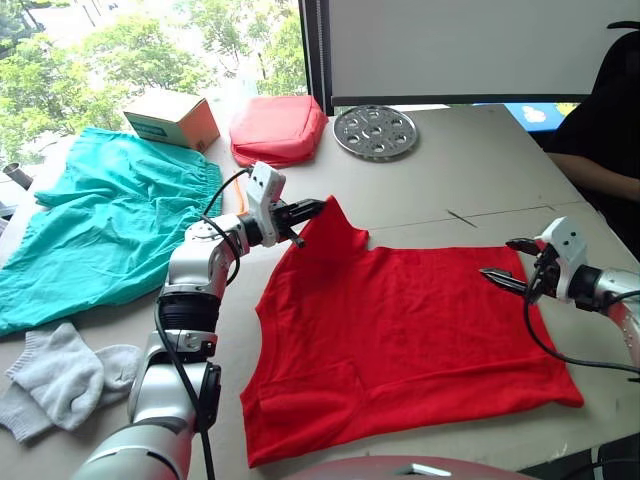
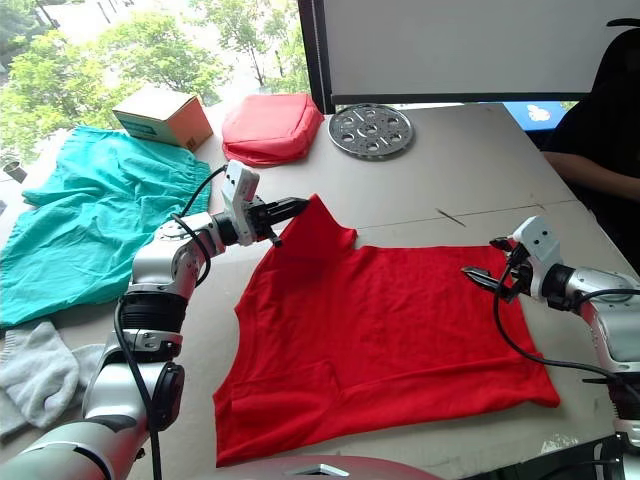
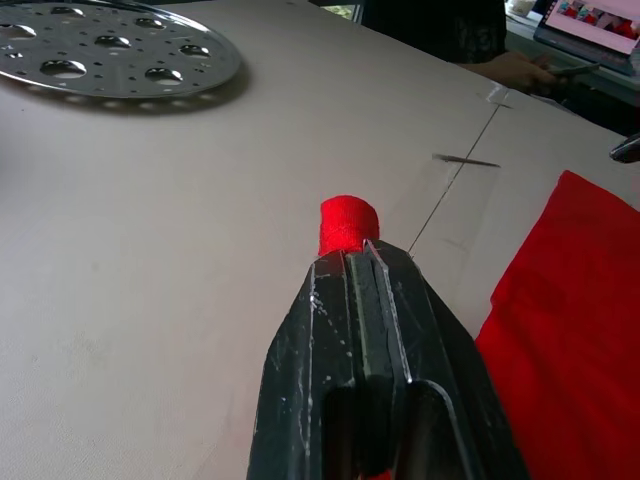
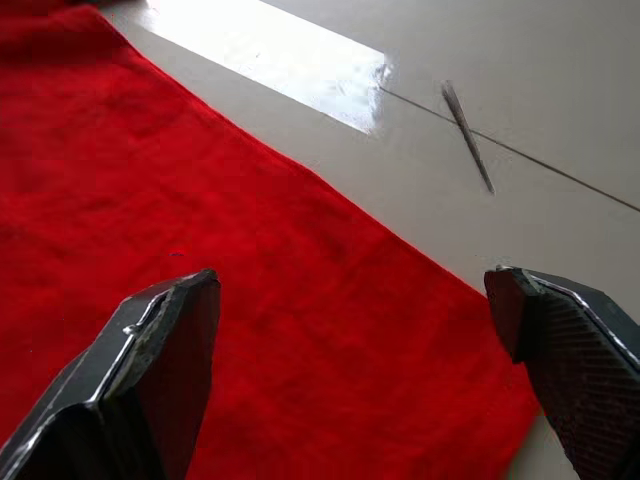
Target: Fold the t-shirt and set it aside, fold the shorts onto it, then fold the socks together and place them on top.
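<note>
Two black-fingered grippers are seen over a pale grey table (image 1: 470, 160). The left gripper (image 1: 312, 210) is closed tight on a corner of the plain bright red thin-fabric t-shirt (image 1: 400, 340), and that corner is lifted into a peak above the tabletop; in the left wrist view a small roll of red cloth is pinched at the fingertips (image 3: 365, 270). The rest of the shirt is spread flat across the middle of the table, reaching toward its near edge. The right gripper (image 1: 508, 262) is held at the shirt's right-hand far corner with its fingers (image 4: 160, 370) spread wide apart, one over the red cloth and the other over bare table just beyond the hem.

The large teal-green fabric shorts (image 1: 100, 230) are laid out near the table's left edge, well apart from the shirt. The light grey knit socks (image 1: 60, 380) are heaped at the near left corner, just beside the shorts. Along the far edge are a cardboard box with a teal label (image 1: 172, 118), a salmon-red padded pouch (image 1: 278, 128) and a round perforated metal disc (image 1: 375, 131). A person in dark clothing (image 1: 605, 120) is seated at the right edge.
</note>
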